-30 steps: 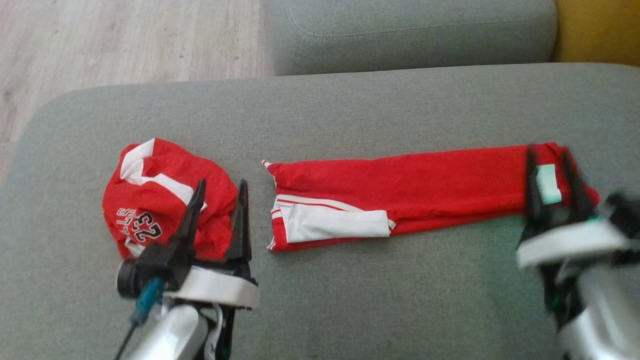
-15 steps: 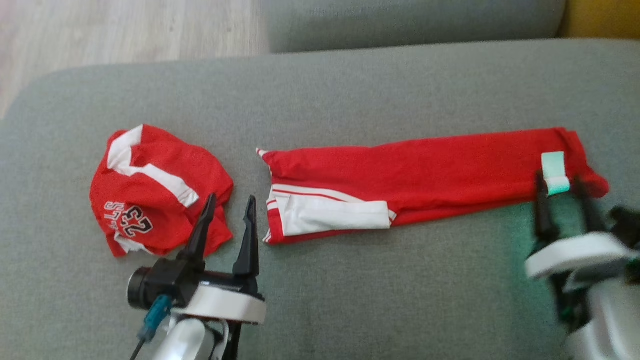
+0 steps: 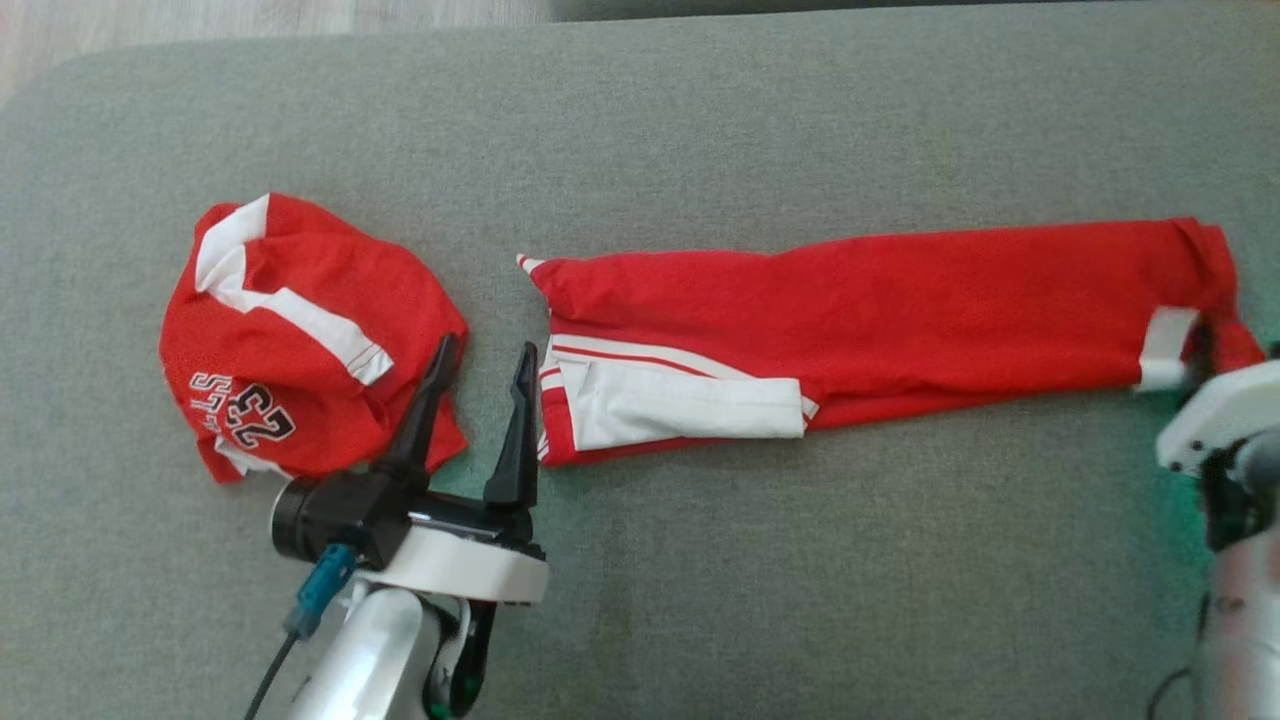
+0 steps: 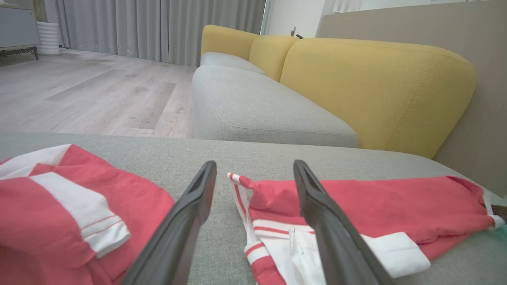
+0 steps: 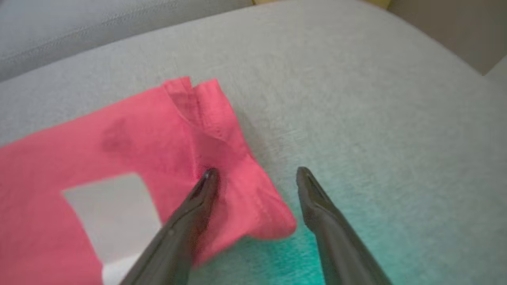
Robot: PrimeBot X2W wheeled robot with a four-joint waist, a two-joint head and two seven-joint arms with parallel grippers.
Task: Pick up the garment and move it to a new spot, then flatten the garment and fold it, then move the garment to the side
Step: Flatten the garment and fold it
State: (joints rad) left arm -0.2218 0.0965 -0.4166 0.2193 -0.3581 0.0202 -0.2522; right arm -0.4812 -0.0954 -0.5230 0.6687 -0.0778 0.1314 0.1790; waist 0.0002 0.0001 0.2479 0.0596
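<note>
Since a second ago our right claw has come down to the right end of the red garment. Our left claw has come down a little beside the crumpled red jersey. Our head camera has tipped down too, so the whole view has shifted.

Now the garment lies folded into a long strip across the grey sofa cushion, with its white striped panel at the left end. The left claw is spread wide and holds nothing, its tips over the gap between jersey and garment. The right claw is also spread and empty. One of its fingers is over the garment's right corner and the other is over bare cushion.
</note>
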